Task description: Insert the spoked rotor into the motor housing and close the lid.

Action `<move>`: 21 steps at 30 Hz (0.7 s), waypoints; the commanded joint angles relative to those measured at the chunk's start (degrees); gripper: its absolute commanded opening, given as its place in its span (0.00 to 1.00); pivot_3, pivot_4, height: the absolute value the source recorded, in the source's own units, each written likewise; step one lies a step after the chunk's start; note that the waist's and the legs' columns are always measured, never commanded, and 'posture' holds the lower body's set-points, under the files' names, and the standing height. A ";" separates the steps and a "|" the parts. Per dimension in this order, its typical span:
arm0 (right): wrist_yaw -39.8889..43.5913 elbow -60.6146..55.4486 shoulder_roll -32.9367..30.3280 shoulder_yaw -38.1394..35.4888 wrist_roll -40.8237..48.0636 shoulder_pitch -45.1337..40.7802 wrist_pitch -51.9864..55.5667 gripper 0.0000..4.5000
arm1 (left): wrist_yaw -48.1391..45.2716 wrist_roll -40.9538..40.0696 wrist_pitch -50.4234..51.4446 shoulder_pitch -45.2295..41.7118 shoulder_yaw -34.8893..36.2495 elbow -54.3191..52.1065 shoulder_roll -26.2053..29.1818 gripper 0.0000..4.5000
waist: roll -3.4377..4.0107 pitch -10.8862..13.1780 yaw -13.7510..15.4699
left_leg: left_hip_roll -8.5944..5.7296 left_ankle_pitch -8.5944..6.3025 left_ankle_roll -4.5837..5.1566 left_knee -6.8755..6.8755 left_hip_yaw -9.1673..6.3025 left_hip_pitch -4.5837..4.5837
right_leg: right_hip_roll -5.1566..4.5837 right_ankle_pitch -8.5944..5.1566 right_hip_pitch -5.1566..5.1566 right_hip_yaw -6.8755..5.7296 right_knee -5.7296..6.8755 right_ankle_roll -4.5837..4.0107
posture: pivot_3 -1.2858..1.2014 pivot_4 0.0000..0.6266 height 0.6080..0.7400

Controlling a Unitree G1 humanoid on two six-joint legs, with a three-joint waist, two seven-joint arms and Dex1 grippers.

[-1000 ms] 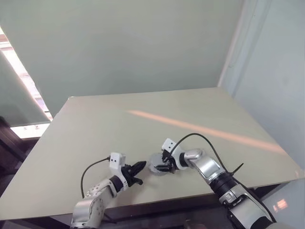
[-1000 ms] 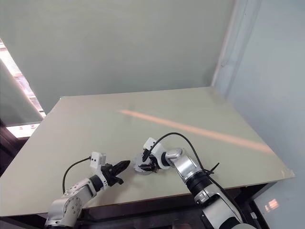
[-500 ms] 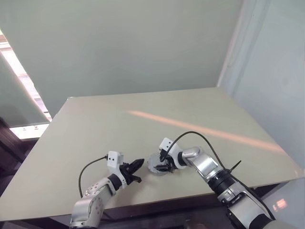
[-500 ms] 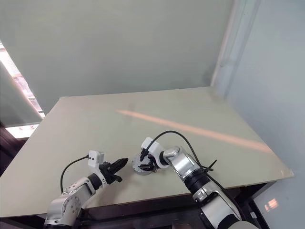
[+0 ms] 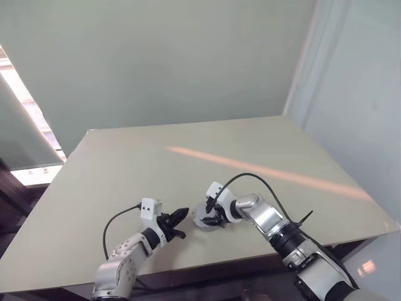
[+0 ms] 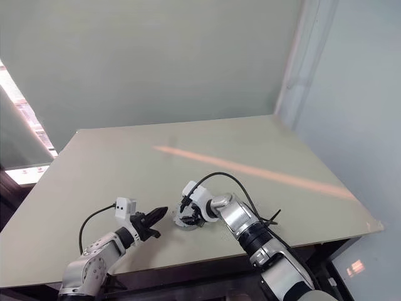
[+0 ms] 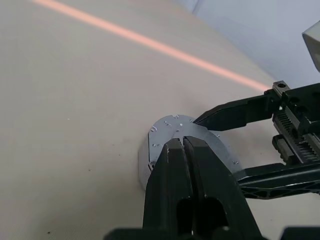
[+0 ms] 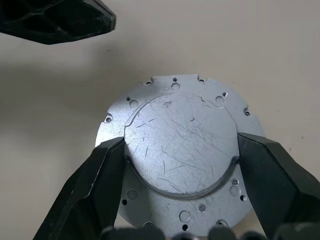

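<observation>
Little was moved since a second earlier: the right gripper (image 8: 180, 150) was kept spread around the motor housing (image 8: 179, 155), and the left gripper (image 7: 184, 150) was kept shut just to the left of it. The housing was seen flat on the table (image 5: 125, 182), near the near edge and somewhat left of the middle. Its raised round centre was held between the two right fingers (image 8: 90, 185), one fingertip pressed to each side, while the flange stayed on the tabletop. The closed left fingertips were pointed at the housing's left rim; whether they touched it could not be told. The housing was shown as a scratched silvery disc with a notched flange dotted with small holes. Only a narrow strip of table was left between it and the near edge, whereas wide bare surface was left to the far side, left and right.
</observation>
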 commanded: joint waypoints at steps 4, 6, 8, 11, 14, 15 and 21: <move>0.38 4.37 -2.33 4.68 -3.61 2.09 3.26 0.72 | 0.06 0.31 -1.27 -0.84 0.32 -0.79 -0.09 0.00 | 0.00 -0.02 0.02 | -0.01 0.01 0.01 -0.12 0.00 0.00 | 0.00 0.00 -0.04 0.00 -0.01 0.00 | 0.52 0.00 1.00; 0.40 4.55 -2.42 4.78 -3.72 1.93 3.20 0.72 | 0.07 0.29 -1.26 -0.87 0.29 -0.80 -0.09 0.00 | 0.01 -0.03 0.04 | -0.01 0.01 0.01 -0.15 0.00 0.00 | 0.00 0.00 -0.06 0.00 -0.01 0.00 | 0.52 0.00 1.00; 0.74 4.73 -2.55 5.08 -3.87 1.72 3.11 0.72 | 0.06 0.28 -1.25 -0.91 0.25 -0.78 -0.09 0.00 | 0.01 -0.03 0.06 | -0.01 0.01 0.01 -0.17 0.00 0.00 | 0.00 0.00 -0.06 0.00 -0.03 0.00 | 0.52 0.00 1.00; 1.49 5.02 -2.85 5.59 -3.92 1.39 2.84 0.72 | 0.06 0.29 -1.29 -0.98 0.20 -0.73 -0.07 0.00 | 0.02 -0.03 0.08 | -0.02 0.00 0.01 -0.19 0.00 0.00 | -0.01 0.00 -0.06 0.00 -0.05 0.00 | 0.52 0.00 1.00; 1.44 5.14 -2.90 5.59 -3.81 1.29 2.80 0.72 | 0.09 0.39 -1.35 -0.94 0.06 -0.77 -0.10 0.00 | 0.02 -0.03 0.13 | -0.03 0.00 0.00 -0.23 -0.01 0.00 | -0.02 -0.01 -0.06 0.00 -0.08 0.00 | 0.52 0.00 1.00; 1.43 5.27 -2.88 5.54 -3.79 1.21 2.75 0.72 | 0.09 0.44 -1.37 -1.00 0.00 -0.71 -0.12 0.00 | 0.02 -0.03 0.13 | -0.03 0.00 0.00 -0.25 -0.01 0.00 | -0.02 -0.01 -0.07 0.00 -0.08 0.00 | 0.52 0.00 1.00; 1.48 6.23 -2.71 5.28 -3.61 0.89 1.83 0.72 | 0.66 2.92 -2.76 -2.38 -2.74 0.99 -1.73 0.00 | 0.02 -0.04 0.17 | -0.04 0.01 0.01 -0.33 0.00 0.00 | -0.03 -0.01 -0.09 0.00 -0.10 -0.01 | 0.52 0.00 1.00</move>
